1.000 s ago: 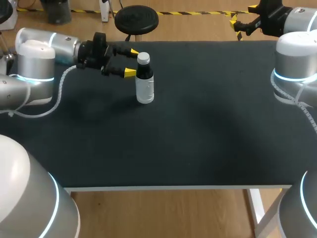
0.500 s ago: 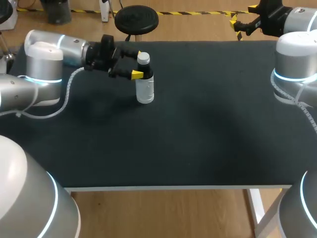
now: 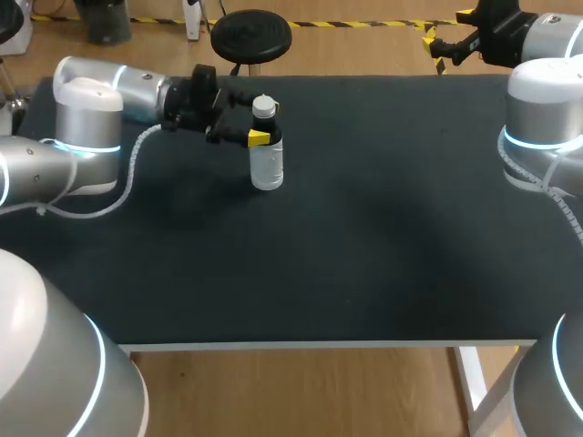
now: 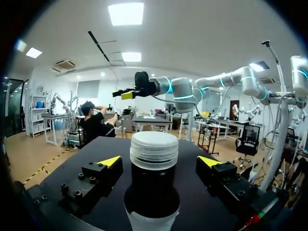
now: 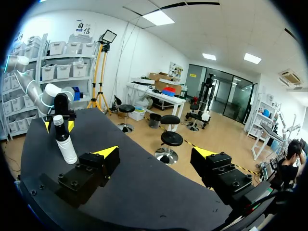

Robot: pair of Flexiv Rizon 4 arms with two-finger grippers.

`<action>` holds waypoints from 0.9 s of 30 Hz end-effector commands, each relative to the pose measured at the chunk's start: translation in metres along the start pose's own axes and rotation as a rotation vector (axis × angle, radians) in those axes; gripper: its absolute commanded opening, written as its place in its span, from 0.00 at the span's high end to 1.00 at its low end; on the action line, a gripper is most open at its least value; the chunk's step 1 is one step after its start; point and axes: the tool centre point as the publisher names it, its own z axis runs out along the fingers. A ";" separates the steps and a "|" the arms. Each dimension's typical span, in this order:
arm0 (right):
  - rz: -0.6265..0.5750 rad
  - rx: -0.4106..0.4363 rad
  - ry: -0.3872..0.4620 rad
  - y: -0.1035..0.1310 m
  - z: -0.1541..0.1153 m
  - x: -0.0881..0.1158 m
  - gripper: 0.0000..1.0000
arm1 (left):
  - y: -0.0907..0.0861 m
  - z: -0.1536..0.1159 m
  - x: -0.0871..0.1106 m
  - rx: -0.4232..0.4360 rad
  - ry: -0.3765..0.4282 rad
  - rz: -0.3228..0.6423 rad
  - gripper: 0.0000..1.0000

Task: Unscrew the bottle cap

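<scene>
A small bottle [image 3: 266, 155] stands upright on the black table [image 3: 383, 237], back left. It has a white ribbed cap [image 3: 264, 106], a dark upper body and a white label below. My left gripper [image 3: 265, 124] is open, one yellow-tipped finger on each side of the bottle's dark upper part. In the left wrist view the cap [image 4: 154, 150] rises between the fingers of the left gripper [image 4: 160, 161], with a gap on both sides. My right gripper [image 3: 446, 38] hangs open over the table's far right edge, holding nothing. The right wrist view has the bottle [image 5: 65, 142] off to the left of the right gripper [image 5: 155, 153].
Only the bottle stands on the black tabletop. The right arm's elbow [image 3: 542, 118] rises at the table's right edge.
My left gripper has slid right, from just beside the bottle to having its fingers on either side of it. The bottle and the right arm have kept still.
</scene>
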 end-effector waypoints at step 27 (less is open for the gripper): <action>0.000 0.000 0.001 0.000 0.000 0.000 0.00 | 0.000 -0.006 -0.002 0.017 0.010 0.012 0.56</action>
